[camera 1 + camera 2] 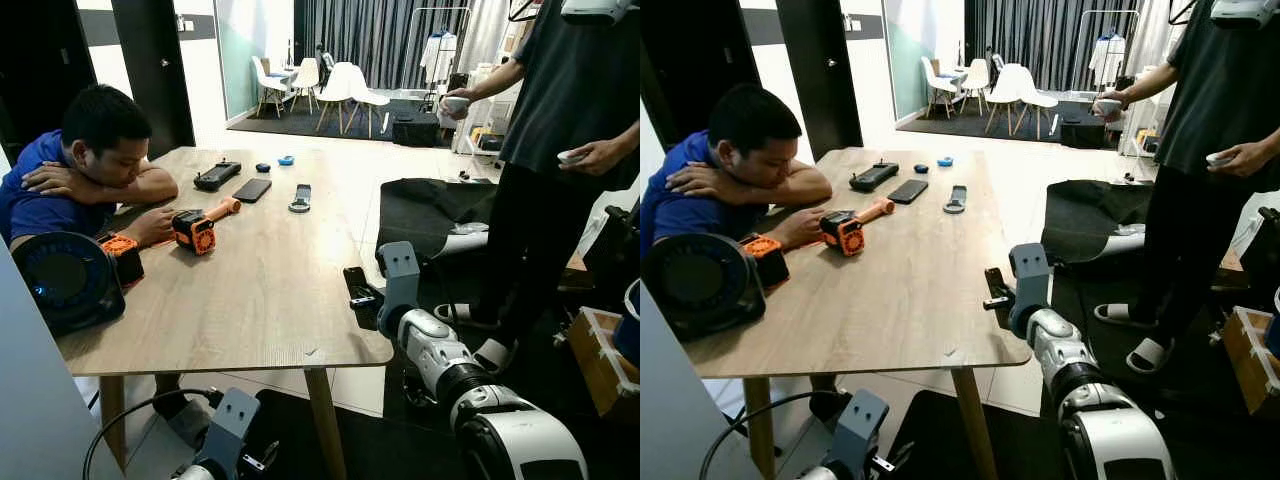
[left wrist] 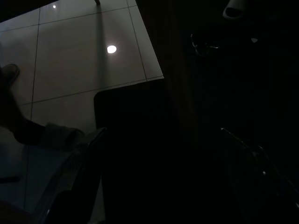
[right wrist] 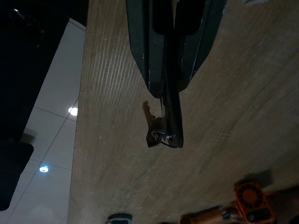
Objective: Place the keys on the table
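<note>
My right gripper [image 1: 360, 291] hovers at the right edge of the wooden table [image 1: 260, 300], near its front corner. In the right wrist view its black fingers [image 3: 140, 51] are shut on a small bunch of metal keys [image 3: 157, 132], which hangs just above the wood grain. The keys' ring and one notched blade stick out past the fingertips. My left gripper [image 1: 252, 457] hangs low under the table's front edge, in the dark.
A seated person [image 1: 75, 170] leans on the table's left side, a hand by an orange tool [image 1: 196, 230]. A black round device [image 1: 65, 280], a phone [image 1: 252, 189], a remote [image 1: 301, 197] and a controller [image 1: 216, 175] lie on the table. Another person [image 1: 560, 150] stands at right.
</note>
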You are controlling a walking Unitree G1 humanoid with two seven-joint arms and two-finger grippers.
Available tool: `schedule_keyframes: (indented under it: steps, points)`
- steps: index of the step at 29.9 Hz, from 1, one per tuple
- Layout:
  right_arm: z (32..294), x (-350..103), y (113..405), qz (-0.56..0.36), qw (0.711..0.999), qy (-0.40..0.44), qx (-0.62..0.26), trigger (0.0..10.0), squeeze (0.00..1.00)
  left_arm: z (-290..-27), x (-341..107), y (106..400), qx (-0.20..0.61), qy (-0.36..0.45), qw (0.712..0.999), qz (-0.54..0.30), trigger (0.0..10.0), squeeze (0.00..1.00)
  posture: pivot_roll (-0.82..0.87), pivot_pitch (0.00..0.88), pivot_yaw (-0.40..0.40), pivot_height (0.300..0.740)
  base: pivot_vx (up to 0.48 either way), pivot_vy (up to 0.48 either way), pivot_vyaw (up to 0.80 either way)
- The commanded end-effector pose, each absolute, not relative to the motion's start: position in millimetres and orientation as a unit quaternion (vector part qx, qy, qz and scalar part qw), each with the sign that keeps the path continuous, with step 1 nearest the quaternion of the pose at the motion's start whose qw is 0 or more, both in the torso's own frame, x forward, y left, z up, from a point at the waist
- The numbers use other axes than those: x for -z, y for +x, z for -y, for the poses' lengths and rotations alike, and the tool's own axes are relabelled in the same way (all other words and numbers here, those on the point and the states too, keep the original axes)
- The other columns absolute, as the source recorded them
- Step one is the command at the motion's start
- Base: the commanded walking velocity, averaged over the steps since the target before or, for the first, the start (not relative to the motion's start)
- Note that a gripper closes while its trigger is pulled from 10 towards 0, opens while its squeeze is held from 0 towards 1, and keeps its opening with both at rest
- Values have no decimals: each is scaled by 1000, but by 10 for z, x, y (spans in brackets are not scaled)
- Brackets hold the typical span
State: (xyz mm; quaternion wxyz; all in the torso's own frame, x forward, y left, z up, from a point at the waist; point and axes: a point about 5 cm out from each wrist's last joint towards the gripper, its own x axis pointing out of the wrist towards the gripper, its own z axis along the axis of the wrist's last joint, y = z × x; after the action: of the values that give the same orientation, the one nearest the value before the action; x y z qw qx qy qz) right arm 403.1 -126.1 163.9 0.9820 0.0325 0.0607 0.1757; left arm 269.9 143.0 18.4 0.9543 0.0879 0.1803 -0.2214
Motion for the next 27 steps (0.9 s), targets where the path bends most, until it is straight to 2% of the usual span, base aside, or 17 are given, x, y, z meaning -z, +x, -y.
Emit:
schedule_keyframes:
  steps: [1,5,6,7,11,12,14,25,27]
  points:
    - [1243,-1720,4059,-46,983,37,-173,10000,0,-1410,-210,2721,221,87,955,-178,10000,0,63,52,0,740,0,0,0]
    - [1252,-1737,4064,-43,984,40,-170,10000,8,-1407,-211,2722,221,87,955,-178,10000,0,64,52,0,740,0,0,0]
    - [1262,-1754,4070,-39,984,46,-167,10000,655,-1406,-212,2724,221,88,955,-178,10000,0,65,50,0,740,0,0,0]
    - [1277,-1778,4077,-33,985,48,-162,10000,1000,-1405,-212,2725,221,89,955,-178,10000,0,66,50,0,740,0,0,0]
    - [1345,-1859,4101,-8,991,45,-127,10000,1000,-1415,-204,2726,219,94,954,-181,10000,0,66,47,0,740,0,0,0]
    - [1367,-1877,4106,-2,992,43,-116,10000,35,-1418,-202,2727,219,96,954,-182,10000,0,67,45,0,740,0,0,0]
    - [1398,-1906,4112,8,994,42,-104,10000,0,-1423,-199,2729,218,98,954,-183,10000,0,66,42,-1,740,0,0,0]
    - [1518,-1923,4105,26,996,47,-78,10000,0,-1460,-178,2730,212,109,953,-188,10000,0,63,35,-1,740,0,0,0]
    - [1619,-1842,4075,25,996,62,-52,10000,0,-1461,-171,2727,210,109,953,-189,10000,0,64,28,-2,740,0,0,0]
